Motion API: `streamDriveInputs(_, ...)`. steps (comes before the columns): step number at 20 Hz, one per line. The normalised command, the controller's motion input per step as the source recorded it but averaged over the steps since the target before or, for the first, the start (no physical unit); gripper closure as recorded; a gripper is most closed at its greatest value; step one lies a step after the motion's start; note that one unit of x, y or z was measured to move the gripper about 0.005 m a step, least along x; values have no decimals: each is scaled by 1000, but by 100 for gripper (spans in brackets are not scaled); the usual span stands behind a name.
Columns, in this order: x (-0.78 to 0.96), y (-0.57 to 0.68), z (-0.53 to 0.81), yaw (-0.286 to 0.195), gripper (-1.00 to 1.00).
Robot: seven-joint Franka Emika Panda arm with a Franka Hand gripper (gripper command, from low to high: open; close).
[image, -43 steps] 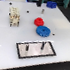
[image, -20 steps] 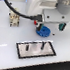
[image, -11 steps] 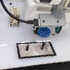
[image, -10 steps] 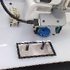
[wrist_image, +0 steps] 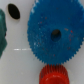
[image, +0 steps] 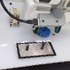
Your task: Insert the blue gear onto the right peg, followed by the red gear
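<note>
The blue gear is flat, bright blue, toothed at the rim, with a dark centre hole; it lies on the white table. The smaller red gear touches its rim. Whether the fingers are open is hidden.

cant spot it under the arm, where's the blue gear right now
In the exterior view the blue gear sits mid-frame under the gripper, behind the peg tray; the red gear right beside it is hidden.
</note>
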Motion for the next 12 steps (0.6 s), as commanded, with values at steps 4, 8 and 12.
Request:
streamDriveInputs(4,-304,-93,-190,0,100)
streamDriveInputs(8,-301,-56,-134,0,100)
streamDriveInputs(12,-272,2,-125,0,100)
